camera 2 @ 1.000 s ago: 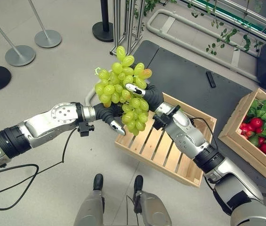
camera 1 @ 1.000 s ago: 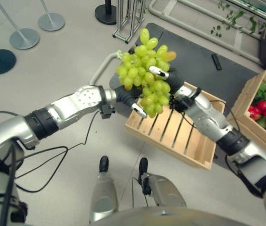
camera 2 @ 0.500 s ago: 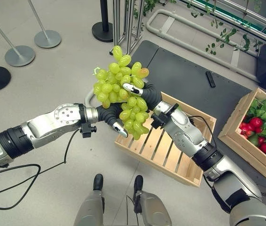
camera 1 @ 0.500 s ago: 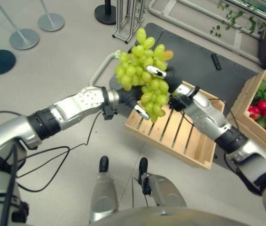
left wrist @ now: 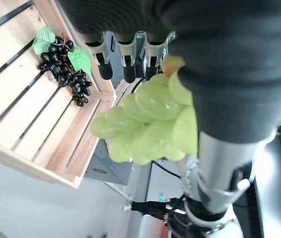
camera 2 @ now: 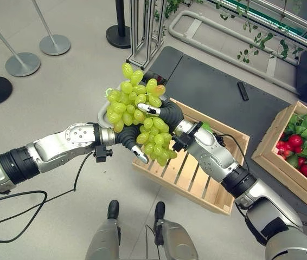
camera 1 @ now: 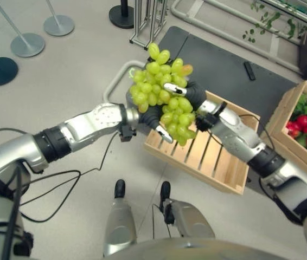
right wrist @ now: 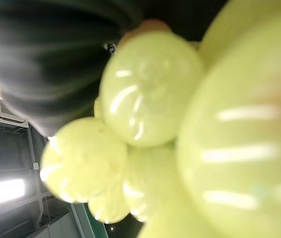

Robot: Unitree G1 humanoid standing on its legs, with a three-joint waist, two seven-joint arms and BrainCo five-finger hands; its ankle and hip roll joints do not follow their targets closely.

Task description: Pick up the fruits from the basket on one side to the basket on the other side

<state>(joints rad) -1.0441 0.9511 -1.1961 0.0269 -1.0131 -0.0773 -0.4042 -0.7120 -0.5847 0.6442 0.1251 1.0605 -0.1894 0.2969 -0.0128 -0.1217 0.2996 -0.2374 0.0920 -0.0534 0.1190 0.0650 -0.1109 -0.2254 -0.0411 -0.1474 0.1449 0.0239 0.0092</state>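
A big bunch of green grapes (camera 1: 164,92) hangs in the air over the left corner of a slatted wooden crate (camera 1: 218,162). My right hand (camera 1: 192,93) reaches in from the right, one finger curled over the bunch, and holds it. My left hand (camera 1: 145,115) is pressed against the bunch's lower left side; its fingers (left wrist: 125,62) look fairly straight and one pokes out beneath the grapes. A bunch of black grapes (left wrist: 63,64) with green leaves lies in a corner of the crate.
A second wooden crate (camera 1: 283,111) with red fruit and green leaves stands at the right. A dark mat (camera 1: 224,59) with a small black object (camera 1: 249,70) lies behind. Stanchion bases (camera 1: 27,43) and a metal frame (camera 1: 148,21) stand at the upper left.
My right hand and the green grapes have shifted a little to the left and downward together, my left hand a little to the right and downward. The crates have stayed put.
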